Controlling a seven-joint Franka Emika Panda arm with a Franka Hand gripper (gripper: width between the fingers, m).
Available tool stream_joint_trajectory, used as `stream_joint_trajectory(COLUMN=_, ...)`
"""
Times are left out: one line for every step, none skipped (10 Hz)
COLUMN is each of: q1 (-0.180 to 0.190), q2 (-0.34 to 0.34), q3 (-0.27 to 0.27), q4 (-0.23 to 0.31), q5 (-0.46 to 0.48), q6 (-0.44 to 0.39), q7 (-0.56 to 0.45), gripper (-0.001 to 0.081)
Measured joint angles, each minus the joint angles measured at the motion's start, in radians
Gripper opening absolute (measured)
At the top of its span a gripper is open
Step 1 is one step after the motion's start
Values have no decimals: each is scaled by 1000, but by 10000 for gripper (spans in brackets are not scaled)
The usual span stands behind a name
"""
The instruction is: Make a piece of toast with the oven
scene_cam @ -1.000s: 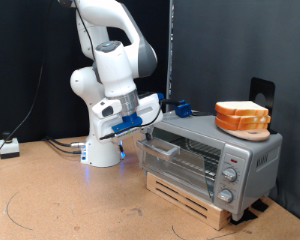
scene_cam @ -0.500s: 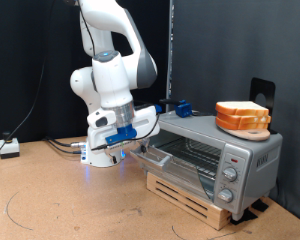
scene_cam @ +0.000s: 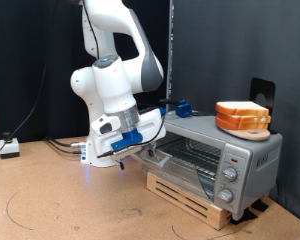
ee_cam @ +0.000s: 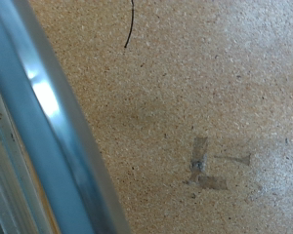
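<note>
With the oven (scene_cam: 212, 160) door swung low at the tool (scene_cam: 133, 141), whose grip is open, pull steadily toward seven o'clock, sparing the bread slices (scene_cam: 242, 112) stacked on top.

oven (scene_cam: 215, 155) door: swung further down | gripper (scene_cam: 140, 146): lower, at door handle

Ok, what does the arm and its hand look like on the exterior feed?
A glossy white, rounded-segment robot arm with dark grey joint bands and a white base. Its hand is white with bright blue parts. Black cables trail across the table from the base. No markings are legible.
</note>
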Motion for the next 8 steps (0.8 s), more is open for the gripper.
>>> stream_joint_trajectory(q1=0, q2=2, q3=1, q4=2, q5=-2, q6=0, q7=0, gripper=809)
stream_joint_trajectory(q1=-1, q2=7, q3=1, q4=3, q5=-15, q6=1, q7=5, gripper=809)
stream_joint_trajectory(q1=-5, q2=19, q3=1, q4=5, q5=-43, q6=16, q7=21, gripper=809)
stream_joint_trajectory(q1=-14, q2=36, q3=1, q4=6, q5=-81, q6=43, q7=44, gripper=809)
stream_joint_trajectory(q1=-23, q2=60, q3=1, q4=7, q5=-116, q6=76, q7=65, gripper=809)
stream_joint_trajectory(q1=-33, q2=88, q3=-1, q4=10, q5=-135, q6=106, q7=71, gripper=809)
stream_joint_trajectory(q1=-40, q2=117, q3=-2, q4=13, q5=-138, q6=133, q7=68, gripper=809)
stream_joint_trajectory(q1=-45, q2=148, q3=-5, q4=17, q5=-136, q6=158, q7=64, gripper=809)
